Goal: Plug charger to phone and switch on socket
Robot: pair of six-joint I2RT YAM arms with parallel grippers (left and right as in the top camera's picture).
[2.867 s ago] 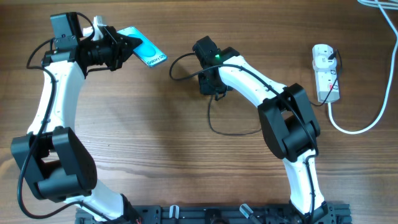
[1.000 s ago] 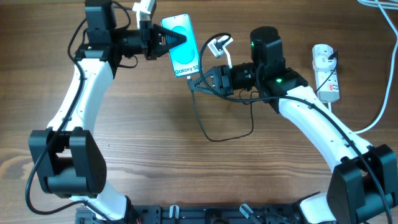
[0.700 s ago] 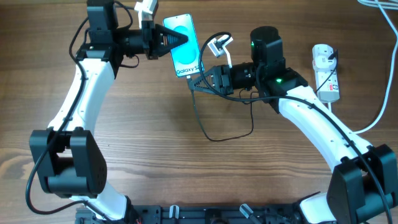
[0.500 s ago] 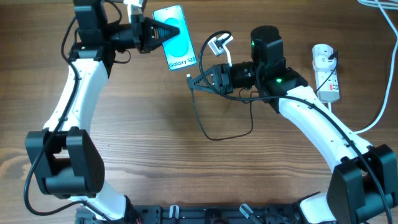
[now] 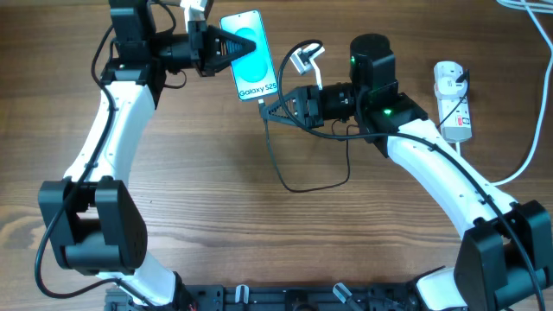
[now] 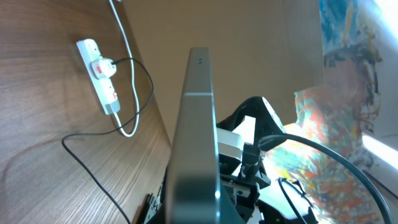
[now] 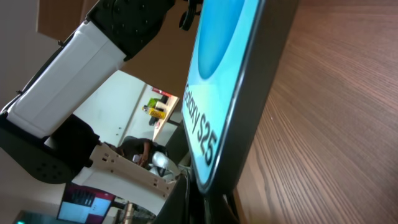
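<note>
In the overhead view my left gripper (image 5: 225,48) is shut on the phone (image 5: 251,55) and holds it above the table at the back, teal screen up. My right gripper (image 5: 271,110) is shut on the charger's small connector, its tip right at the phone's bottom edge. I cannot tell whether it is inserted. The black charger cable (image 5: 298,186) loops over the table below. The white socket (image 5: 452,100) lies at the far right. The right wrist view shows the phone (image 7: 219,93) close up, its lower end meeting my gripper (image 7: 208,208). The left wrist view shows the phone (image 6: 198,130) edge-on and the socket (image 6: 99,74).
The socket's thick white cord (image 5: 511,173) curves along the right edge of the table. A white plug (image 5: 463,80) sits in the socket. Another white cable (image 5: 529,10) crosses the back right corner. The arm bases stand at the front edge.
Half a second ago the phone was drawn back up and left, away from the connector. It has now moved right and down, back to the connector. The right gripper has shifted slightly up.
</note>
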